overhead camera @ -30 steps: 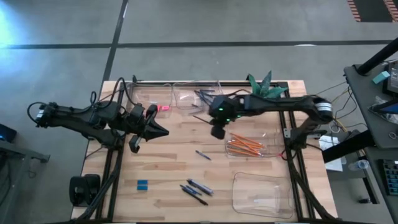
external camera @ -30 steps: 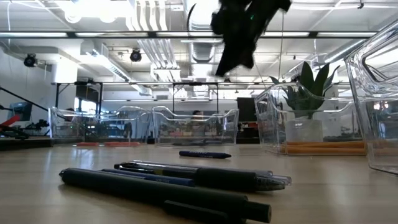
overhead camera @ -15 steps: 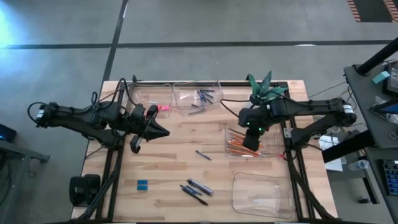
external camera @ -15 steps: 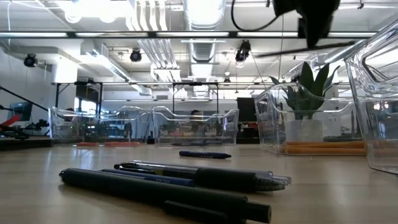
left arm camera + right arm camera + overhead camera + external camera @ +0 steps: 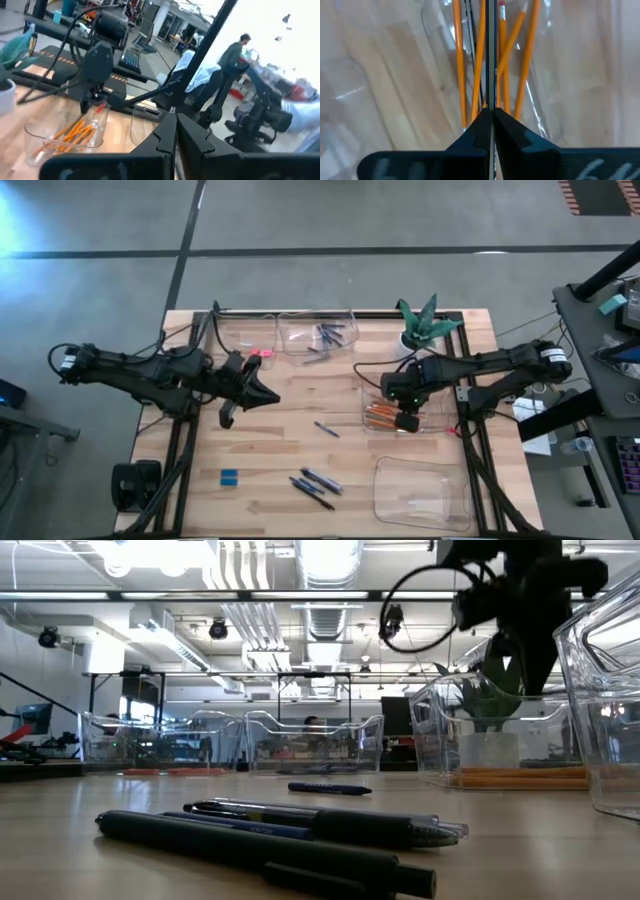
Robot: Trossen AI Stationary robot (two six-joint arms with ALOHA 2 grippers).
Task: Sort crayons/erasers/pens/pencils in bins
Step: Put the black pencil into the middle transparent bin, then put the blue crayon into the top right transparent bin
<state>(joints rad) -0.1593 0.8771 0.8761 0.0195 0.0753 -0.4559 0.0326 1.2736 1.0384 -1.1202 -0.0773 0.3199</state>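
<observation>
Here thin orange pencils (image 5: 480,65) in clear rounded plastic bin (image 5: 432,423).

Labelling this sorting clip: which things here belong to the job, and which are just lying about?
Job: pencils in a bin; crayons; loose pens; pink eraser; blue eraser; empty bin; right gripper.
Lying about: plant; cables.

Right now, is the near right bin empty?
Empty, as far as the high view shows: the bin shows only bare wood through its clear floor; the pencils sit in another.
</observation>
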